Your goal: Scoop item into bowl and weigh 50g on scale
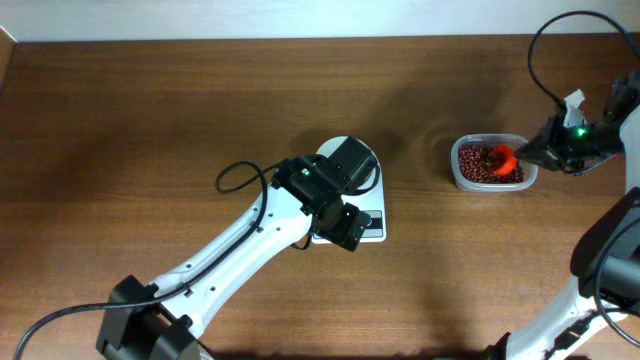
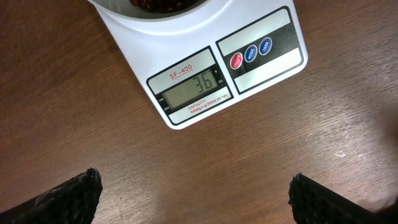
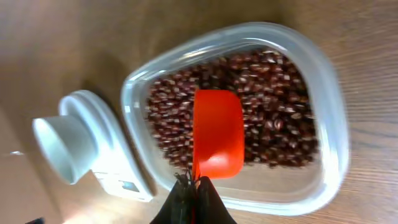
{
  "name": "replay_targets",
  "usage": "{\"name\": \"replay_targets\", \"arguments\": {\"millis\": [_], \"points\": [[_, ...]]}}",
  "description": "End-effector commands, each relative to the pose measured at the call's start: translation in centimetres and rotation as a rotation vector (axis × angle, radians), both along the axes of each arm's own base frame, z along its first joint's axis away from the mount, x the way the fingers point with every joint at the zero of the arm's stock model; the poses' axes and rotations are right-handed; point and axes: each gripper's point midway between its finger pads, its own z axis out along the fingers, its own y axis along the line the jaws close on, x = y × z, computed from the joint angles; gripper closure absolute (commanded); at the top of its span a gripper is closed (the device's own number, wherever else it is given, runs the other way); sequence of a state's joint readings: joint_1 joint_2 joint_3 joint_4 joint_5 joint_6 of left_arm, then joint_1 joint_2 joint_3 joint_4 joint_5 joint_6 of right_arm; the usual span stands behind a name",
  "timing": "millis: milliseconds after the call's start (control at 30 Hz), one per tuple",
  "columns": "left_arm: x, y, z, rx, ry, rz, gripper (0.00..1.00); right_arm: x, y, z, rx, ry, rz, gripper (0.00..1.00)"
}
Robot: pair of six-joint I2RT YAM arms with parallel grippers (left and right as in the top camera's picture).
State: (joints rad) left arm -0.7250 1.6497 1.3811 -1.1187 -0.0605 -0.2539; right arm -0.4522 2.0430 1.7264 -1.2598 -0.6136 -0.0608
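Near the right edge of the brown wooden bench [image 1: 150, 120], right gripper [image 3: 194, 193] grasps the scoop [image 3: 217, 134]; left gripper [image 2: 196, 199], jaws released, by the scale [image 2: 249, 68] mid-bench.

White rounded links along the left arm [image 1: 235, 250], black at the base [image 1: 140, 322] and at the boxy wrist [image 1: 320, 188]. Black cable [image 1: 238, 178] looped beside that wrist, a second one trailing from the base. Tiny green light [image 1: 307, 172] on top (a twin light [image 1: 578, 131] glowing on the other wrist). Left gripper [image 2: 194, 180] black, with rough, grainy fingers [image 2: 65, 199]. Right arm [image 1: 575, 300] white low down, black at elbow and wrist, with a thin black lead [image 1: 540, 55] arched overhead and a white tag [image 1: 573, 100]. Right gripper [image 3: 194, 186] dark and narrow, tapering.
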Motion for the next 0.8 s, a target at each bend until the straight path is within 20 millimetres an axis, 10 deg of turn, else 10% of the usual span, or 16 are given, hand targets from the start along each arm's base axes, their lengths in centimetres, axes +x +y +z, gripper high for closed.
{"name": "replay_targets", "arguments": {"millis": [0,767], "points": [[0.3,0.0,0.2,0.003,-0.01,-0.004,0.01,0.5,-0.1,2.4,0.051,-0.083,-0.011,0.96],[0.3,0.0,0.2,0.003,-0.01,-0.004,0.01,1.1,2.7,5.4,0.221,-0.268,0.115,0.96]]}}
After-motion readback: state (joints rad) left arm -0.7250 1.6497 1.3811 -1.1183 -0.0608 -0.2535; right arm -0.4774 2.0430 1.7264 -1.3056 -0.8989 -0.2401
